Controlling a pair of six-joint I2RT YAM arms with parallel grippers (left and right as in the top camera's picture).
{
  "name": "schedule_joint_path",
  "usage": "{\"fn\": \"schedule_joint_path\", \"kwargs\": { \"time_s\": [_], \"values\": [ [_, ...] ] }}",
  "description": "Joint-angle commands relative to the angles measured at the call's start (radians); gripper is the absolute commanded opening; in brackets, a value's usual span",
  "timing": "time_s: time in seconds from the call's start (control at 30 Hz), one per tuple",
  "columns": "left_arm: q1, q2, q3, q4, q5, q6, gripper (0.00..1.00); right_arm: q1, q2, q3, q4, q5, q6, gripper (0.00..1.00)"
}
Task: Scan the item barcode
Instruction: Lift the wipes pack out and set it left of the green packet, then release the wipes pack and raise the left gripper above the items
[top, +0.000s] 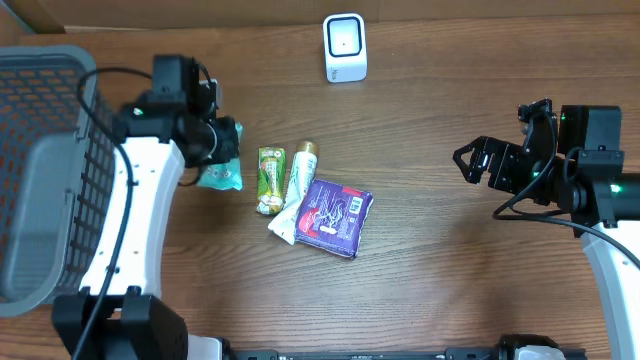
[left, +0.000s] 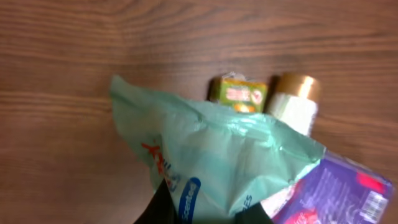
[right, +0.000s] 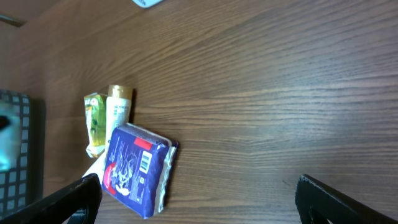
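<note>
Mint-green crinkly plastic pouch (top: 220, 180): looks light, limp, slippery. Left gripper (top: 222, 155) clamped on its edge, just left of yellow-green carton (top: 270, 180). Sealed seam likely grips best. Right gripper (top: 472, 160) spread wide, empty.

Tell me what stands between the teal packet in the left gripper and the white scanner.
Nothing visible does. The left gripper is shut on the teal packet; only bare table lies between it and the white scanner. The green carton, tube and purple pack lie off that path.
</note>
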Motion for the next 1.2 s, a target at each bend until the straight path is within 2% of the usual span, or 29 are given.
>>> {"fn": "schedule_joint_path", "kwargs": {
  "time_s": [0.0,0.23,0.27,0.37,0.5,0.67,0.97,1.17],
  "values": [
    [0.0,-0.009,-0.127,0.097,-0.023,-0.046,0.04,-0.004,0.003,0.019,0.005,-0.006,-0.008,1.0],
    [0.0,-0.009,-0.345,0.327,-0.045,-0.055,0.06,-0.004,0.003,0.019,0.005,-0.006,-0.008,1.0],
    [0.0,-0.009,-0.361,0.347,-0.045,-0.055,0.11,-0.004,0.003,0.019,0.005,-0.006,-0.008,1.0],
    [0.0,-0.009,-0.396,0.394,-0.045,-0.054,0.37,-0.004,0.003,0.019,0.005,-0.006,-0.008,1.0],
    [0.0,-0.009,-0.398,0.426,-0.044,-0.051,0.5,-0.004,0.003,0.019,0.005,-0.006,-0.008,1.0],
    [0.0,-0.017,-0.375,0.439,-0.036,-0.049,0.53,-0.004,0.003,0.019,0.005,-0.006,-0.008,1.0],
    [0.0,-0.169,-0.081,0.19,-0.037,0.01,0.52,-0.004,0.003,0.019,0.005,-0.006,-0.008,1.0],
    [0.0,-0.301,0.017,0.109,-0.037,0.011,0.54,-0.004,0.003,0.019,0.005,-0.006,-0.008,1.0]
  ]
}}
